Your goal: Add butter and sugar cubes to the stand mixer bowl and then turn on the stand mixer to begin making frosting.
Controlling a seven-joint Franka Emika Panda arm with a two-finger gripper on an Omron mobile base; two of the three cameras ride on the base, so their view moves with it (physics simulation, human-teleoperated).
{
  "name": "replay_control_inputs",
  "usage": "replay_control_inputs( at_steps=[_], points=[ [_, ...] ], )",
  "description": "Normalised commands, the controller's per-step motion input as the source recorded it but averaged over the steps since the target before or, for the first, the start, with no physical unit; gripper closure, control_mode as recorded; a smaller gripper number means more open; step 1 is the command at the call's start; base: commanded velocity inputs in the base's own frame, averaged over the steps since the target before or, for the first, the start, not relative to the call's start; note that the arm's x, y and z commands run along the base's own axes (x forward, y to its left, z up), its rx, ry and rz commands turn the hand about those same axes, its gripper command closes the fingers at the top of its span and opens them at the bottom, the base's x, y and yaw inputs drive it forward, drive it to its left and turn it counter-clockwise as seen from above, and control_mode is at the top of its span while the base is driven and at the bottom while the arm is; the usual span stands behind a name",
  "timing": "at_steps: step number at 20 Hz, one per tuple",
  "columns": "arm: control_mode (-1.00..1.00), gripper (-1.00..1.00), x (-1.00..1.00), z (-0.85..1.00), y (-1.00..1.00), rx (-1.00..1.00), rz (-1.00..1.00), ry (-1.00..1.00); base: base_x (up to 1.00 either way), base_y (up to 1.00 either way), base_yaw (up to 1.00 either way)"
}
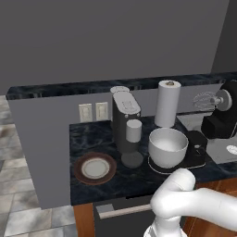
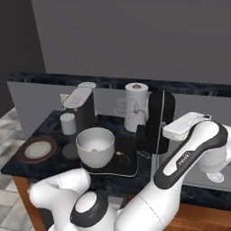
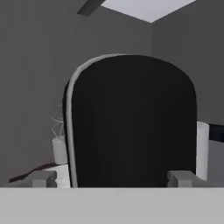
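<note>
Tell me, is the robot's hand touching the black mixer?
Cannot tell. In the hand view the open gripper faces the stand mixer closely, but no contact or gap shows.

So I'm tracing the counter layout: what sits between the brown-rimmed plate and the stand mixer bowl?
In the left base view, the dark grey coffee machine with a small pale cup stands between the plate and the stand mixer bowl.

Lettering runs lengthwise along the arm's dark forearm band (image 2: 186, 158) in the right base view, small and pale, too blurred to make out; nothing else carries any legible writing; the stand mixer (image 3: 131, 122), looming close ahead of the hand, shows a plain black back, no brand, no numbers.
</note>
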Motion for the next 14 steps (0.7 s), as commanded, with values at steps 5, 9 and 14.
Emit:
replay_control_inputs(
  at_steps=[5, 9, 14],
  points=[
    [-1.00, -1.00, 0.00, -0.10, 0.57, 0.00, 0.03, 0.00, 0.00, 0.00, 0.00],
    [-1.00, -1.00, 0.00, -0.09, 0.59, 0.00, 0.03, 0.00, 0.00, 0.00, 0.00],
    [-1.00, -1.00, 0.00, -0.11, 0.77, 0.00, 0.03, 0.00, 0.00, 0.00, 0.00]
  ],
)
